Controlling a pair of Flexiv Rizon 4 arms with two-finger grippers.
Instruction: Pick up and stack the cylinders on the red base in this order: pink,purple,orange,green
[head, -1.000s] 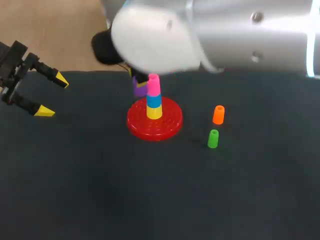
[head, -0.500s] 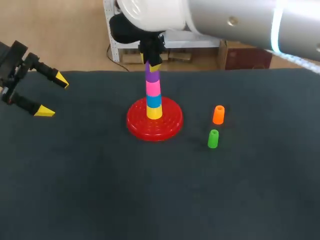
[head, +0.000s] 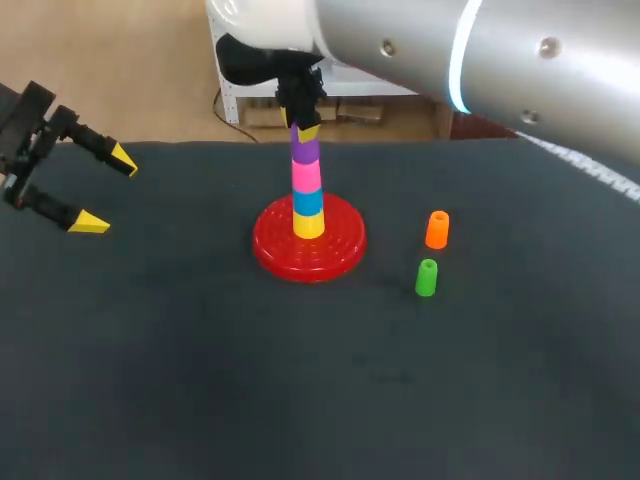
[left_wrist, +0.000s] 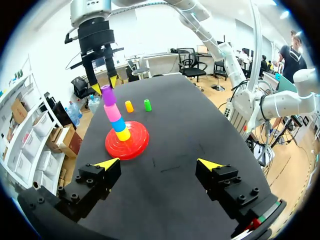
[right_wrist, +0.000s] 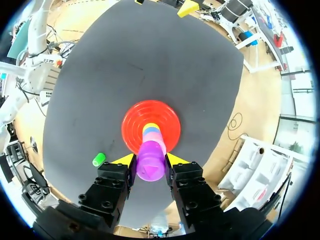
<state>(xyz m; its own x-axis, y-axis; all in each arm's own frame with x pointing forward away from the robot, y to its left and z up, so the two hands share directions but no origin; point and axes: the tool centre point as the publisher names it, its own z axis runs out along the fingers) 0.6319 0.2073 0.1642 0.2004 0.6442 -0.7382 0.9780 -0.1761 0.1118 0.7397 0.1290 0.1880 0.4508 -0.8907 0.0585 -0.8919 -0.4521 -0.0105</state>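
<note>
Grip: right hand (right_wrist: 150, 159) is clamping the purple cylinder (right_wrist: 151, 168) from two sides, yellow tips pressing its flanks.
Stack: purple cylinder is sitting upright on the pink cylinder (head: 307, 177), above a blue cylinder (head: 308, 202) and a yellow cylinder (head: 308, 225) on the red base (head: 338, 250).
Loose pieces: orange cylinder (head: 437, 229) and green cylinder (head: 426, 277) are standing near each other on the counter (head: 300, 390), right of the base.
Right arm pose: reaching over the stack, hand pointing straight down.
Left hand (head: 105, 190): hovering well apart from the base, fingers spreading wide.
</note>
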